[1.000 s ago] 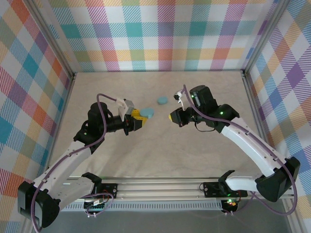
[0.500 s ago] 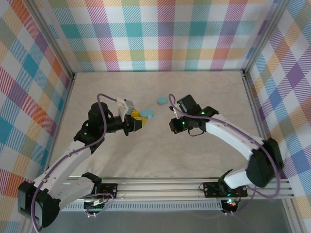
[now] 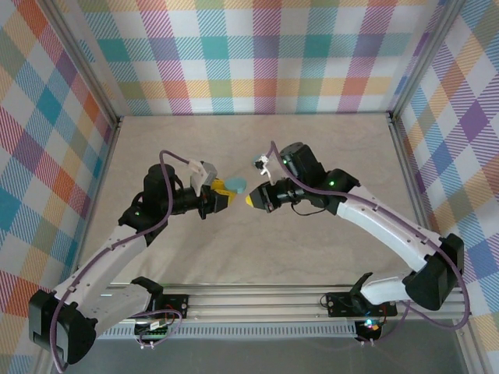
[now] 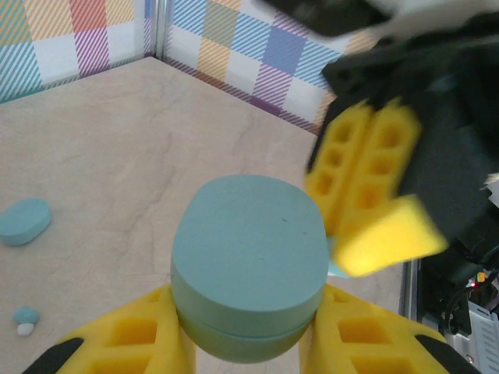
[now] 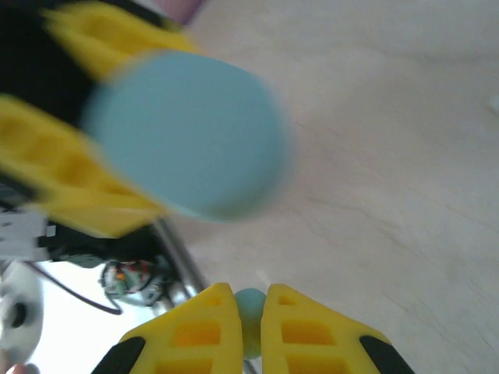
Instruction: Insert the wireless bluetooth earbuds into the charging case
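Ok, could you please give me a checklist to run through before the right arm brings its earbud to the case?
1. Left gripper grips the charging case: ok, clamped between both fingers.
2. Right gripper holds an earbud: ok, pinched at the fingertips.
3. Case open to take the earbud: not ok, its top looks like a smooth closed lid with a seam, no socket showing.
4. Right gripper close beside the case: ok; whether they touch, cannot tell.
5. Spare case and loose earbud lie on the table, away from both grippers: ok.
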Available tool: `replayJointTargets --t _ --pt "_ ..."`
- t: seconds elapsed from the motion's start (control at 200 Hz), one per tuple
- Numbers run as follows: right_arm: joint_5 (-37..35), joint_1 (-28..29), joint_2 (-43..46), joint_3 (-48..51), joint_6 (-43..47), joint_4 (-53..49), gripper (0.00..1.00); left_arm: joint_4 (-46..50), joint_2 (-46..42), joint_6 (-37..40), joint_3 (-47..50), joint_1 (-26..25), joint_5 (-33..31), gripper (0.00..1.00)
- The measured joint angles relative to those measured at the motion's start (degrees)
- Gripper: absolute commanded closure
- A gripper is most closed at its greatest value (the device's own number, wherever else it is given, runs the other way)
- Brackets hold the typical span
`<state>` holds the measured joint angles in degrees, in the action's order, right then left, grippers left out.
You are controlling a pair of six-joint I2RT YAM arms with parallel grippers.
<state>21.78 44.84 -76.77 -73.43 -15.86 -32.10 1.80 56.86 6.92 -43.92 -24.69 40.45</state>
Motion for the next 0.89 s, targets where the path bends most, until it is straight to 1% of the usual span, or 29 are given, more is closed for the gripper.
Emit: replayJointTargets --t 0.185,0.4,0.495,0.755,0.895 --pt "2.60 0.61 -0.48 -2.99 0.26 -0.09 0.93 -0.04 0.33 -0.02 -0.07 0.00 0.17 1.00" --pt "3.04 0.61 -5.60 -6.67 1.03 -0.96 0.93 0.20 0.33 -0.13 -0.07 0.09 -0.50 1.00" --pt "3.15 0.61 -6.29 -7.39 1.40 -1.70 0.94 0.50 0.33 -0.24 -0.07 0.11 -1.11 1.00" --pt "-0.22 0.76 -6.32 -9.22 2.34 -2.71 0.93 -0.17 0.31 -0.87 -0.07 0.11 -1.31 1.00" --pt "-2.51 0.63 -6.45 -11.91 3.52 -2.73 0.93 -0.39 0.31 -1.53 -0.07 0.11 -0.72 1.00"
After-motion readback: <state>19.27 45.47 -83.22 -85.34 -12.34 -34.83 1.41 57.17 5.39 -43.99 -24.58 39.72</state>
